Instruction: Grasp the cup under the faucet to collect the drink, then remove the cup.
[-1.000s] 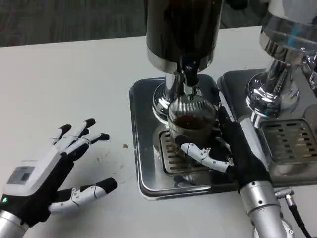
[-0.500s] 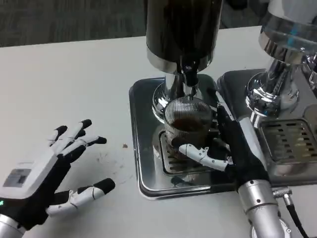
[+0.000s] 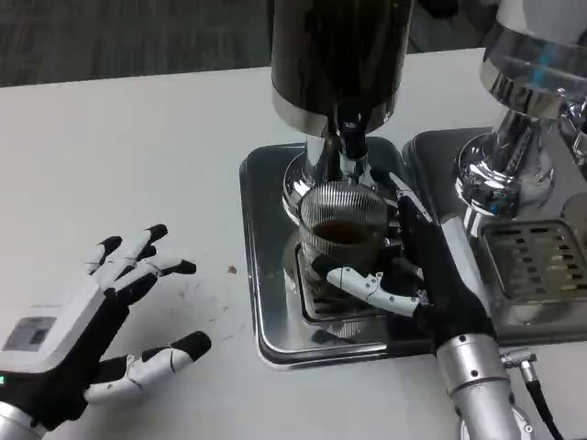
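A white table (image 3: 138,137) carries it all. Near its front left corner, the left hand (image 3: 69,339) waits with fingers spread, holding nothing. On the metal tray (image 3: 266,330), the right hand (image 3: 413,275) grips the cup (image 3: 344,234) under the faucet (image 3: 353,147) to catch the drink.

Ribbed clear cup (image 3: 344,225) of dark drink, upright beneath the faucet (image 3: 352,147)

white table (image 3: 138,137) | second chrome dispenser (image 3: 523,110) at right | its slotted drip tray (image 3: 537,261) | dark carpet (image 3: 119,37) behind
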